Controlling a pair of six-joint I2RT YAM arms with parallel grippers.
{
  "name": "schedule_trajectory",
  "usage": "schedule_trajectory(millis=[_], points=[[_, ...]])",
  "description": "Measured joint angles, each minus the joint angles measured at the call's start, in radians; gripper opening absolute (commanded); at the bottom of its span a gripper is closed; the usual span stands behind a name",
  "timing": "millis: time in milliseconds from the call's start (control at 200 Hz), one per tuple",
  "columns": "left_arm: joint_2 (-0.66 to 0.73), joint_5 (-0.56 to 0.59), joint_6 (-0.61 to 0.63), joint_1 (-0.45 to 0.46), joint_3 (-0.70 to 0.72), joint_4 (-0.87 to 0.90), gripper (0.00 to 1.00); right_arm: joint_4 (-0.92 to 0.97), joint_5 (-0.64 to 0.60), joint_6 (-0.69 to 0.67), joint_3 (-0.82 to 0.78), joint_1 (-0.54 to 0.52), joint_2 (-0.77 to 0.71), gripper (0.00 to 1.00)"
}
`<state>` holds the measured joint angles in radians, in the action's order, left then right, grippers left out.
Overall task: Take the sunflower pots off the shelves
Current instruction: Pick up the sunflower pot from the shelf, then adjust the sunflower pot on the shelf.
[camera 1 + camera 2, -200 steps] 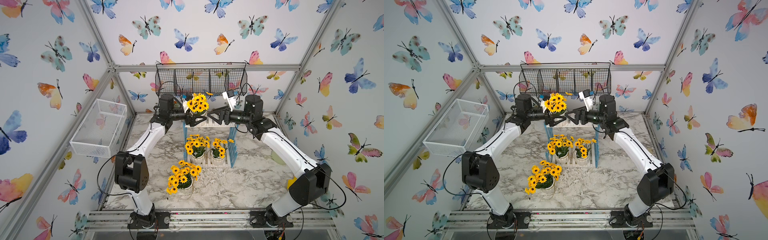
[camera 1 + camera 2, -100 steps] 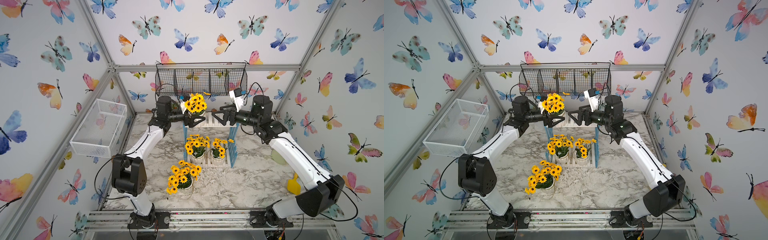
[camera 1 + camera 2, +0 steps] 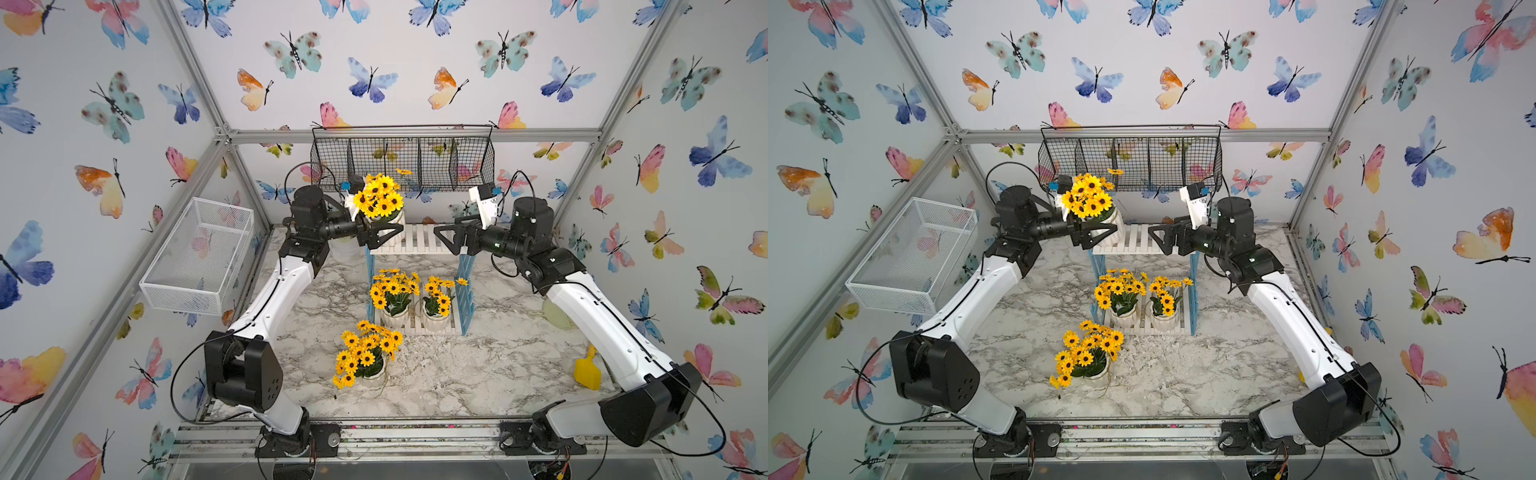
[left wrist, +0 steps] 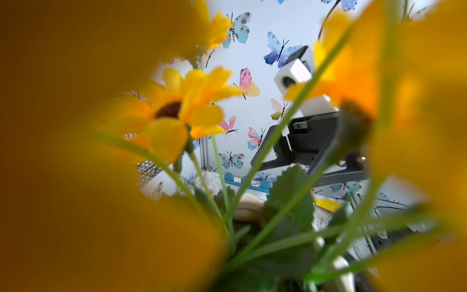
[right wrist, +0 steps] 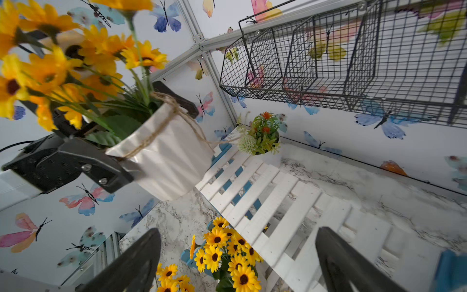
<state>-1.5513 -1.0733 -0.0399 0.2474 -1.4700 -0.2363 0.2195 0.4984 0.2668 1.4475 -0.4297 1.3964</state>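
In both top views my left gripper (image 3: 392,232) (image 3: 1106,232) is shut on a sunflower pot (image 3: 390,222) (image 3: 1113,226), white with a twine rim, held tilted at the left end of the shelves' top board (image 3: 419,239) (image 3: 1136,239). The right wrist view shows that pot (image 5: 166,156) between the left fingers (image 5: 101,174). My right gripper (image 3: 442,239) (image 3: 1156,239) (image 5: 238,263) hangs open and empty over the board's right end. Two sunflower pots (image 3: 395,318) (image 3: 434,320) stand on the lower board. Another sunflower pot (image 3: 372,372) stands on the table in front. Yellow blooms (image 4: 177,113) fill the left wrist view and hide its jaws.
A black wire basket (image 3: 403,160) hangs on the back wall above the shelves. A white mesh basket (image 3: 199,253) is fixed to the left wall. Behind the shelves stands a white pot with a pale pompom and orange flowers (image 5: 262,136). A yellow scoop (image 3: 587,372) lies at the right.
My right gripper has opened wider and drawn back to the right, away from the pot. My left gripper has shifted slightly left with the pot in it.
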Motion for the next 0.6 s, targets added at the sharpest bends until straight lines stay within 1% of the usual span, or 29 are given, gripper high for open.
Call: schedule_trajectory(millis=[200, 405, 490, 601], points=[[0.103, -0.04, -0.034, -0.003, 0.027, -0.011, 0.0, 0.04, -0.062, -0.006, -0.014, 0.063, -0.06, 0.98], [0.222, -0.076, -0.072, 0.016, 0.12, -0.032, 0.0, 0.061, -0.115, -0.005, -0.064, 0.138, -0.116, 0.98], [0.255, -0.071, -0.043, 0.06, 0.131, 0.016, 0.0, 0.068, -0.127, -0.005, -0.072, 0.149, -0.122, 0.98], [0.276, -0.034, 0.034, 0.169, 0.127, 0.111, 0.0, 0.069, -0.135, -0.005, -0.099, 0.156, -0.134, 0.98]])
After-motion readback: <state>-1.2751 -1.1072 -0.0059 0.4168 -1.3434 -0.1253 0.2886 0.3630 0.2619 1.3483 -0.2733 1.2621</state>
